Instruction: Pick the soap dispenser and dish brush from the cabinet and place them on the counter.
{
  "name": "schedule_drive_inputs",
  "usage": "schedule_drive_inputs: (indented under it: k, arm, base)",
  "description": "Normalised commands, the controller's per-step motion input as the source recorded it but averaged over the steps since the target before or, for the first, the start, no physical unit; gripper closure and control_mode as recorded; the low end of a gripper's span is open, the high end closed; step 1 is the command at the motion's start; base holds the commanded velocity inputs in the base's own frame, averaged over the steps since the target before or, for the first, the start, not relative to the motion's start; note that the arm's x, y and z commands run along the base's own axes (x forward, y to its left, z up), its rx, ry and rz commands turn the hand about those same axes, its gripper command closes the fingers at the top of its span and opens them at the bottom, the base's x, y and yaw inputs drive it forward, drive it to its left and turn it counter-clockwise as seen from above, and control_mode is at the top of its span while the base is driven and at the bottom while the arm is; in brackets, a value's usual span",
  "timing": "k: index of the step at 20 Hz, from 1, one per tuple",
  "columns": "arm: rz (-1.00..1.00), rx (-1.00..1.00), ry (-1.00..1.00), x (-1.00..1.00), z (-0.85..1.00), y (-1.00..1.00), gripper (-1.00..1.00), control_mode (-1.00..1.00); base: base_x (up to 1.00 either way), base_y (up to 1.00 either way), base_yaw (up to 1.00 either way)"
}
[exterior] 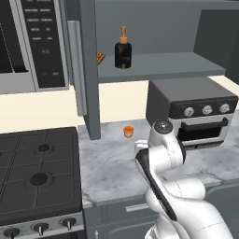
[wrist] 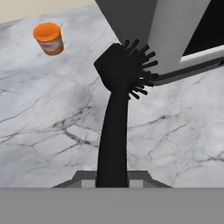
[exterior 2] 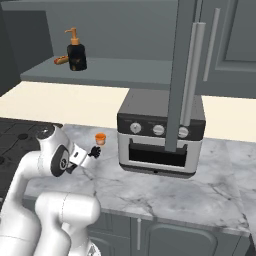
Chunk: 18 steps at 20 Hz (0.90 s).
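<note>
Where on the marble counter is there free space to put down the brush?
The grey-white marble counter is bare between the black gas stove and the grey toaster oven, in front of the tiny orange cup. Near the oven it is tighter.

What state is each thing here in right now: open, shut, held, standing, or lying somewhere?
cabinet: door open, shelf exposed.
soap dispenser: upright on the cabinet shelf, untouched.
dish brush: held in the gripper, over the counter, bristle end pointing away.
gripper: shut on the dish brush.
orange cup: upright on the counter.
toaster oven: door shut, on the counter.
counter: carries the cup and the oven.
</note>
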Motion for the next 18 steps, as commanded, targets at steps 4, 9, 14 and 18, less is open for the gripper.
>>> schedule_drive_inputs:
  k: [4,9,14,18]
  arm:
    - [0.00,-0.07,-0.05,0.19,-0.28,-0.15,1.00,-1.00]
    - [0.00,-0.05,-0.02,0.28,-0.36,-0.07,1.00,-1.00]
    - [0.00,0.03,0.00,0.28,-0.40,-0.10,1.00,-1.00]
    - [0.00,0.03,-0.01,0.18,-0.44,-0.18,1.00,-1.00]
  base:
    - [0.00,0.00,0.00]
    - [0.00,0.00,0.00]
    - [0.00,0.00,0.00]
    - [0.00,0.00,0.00]
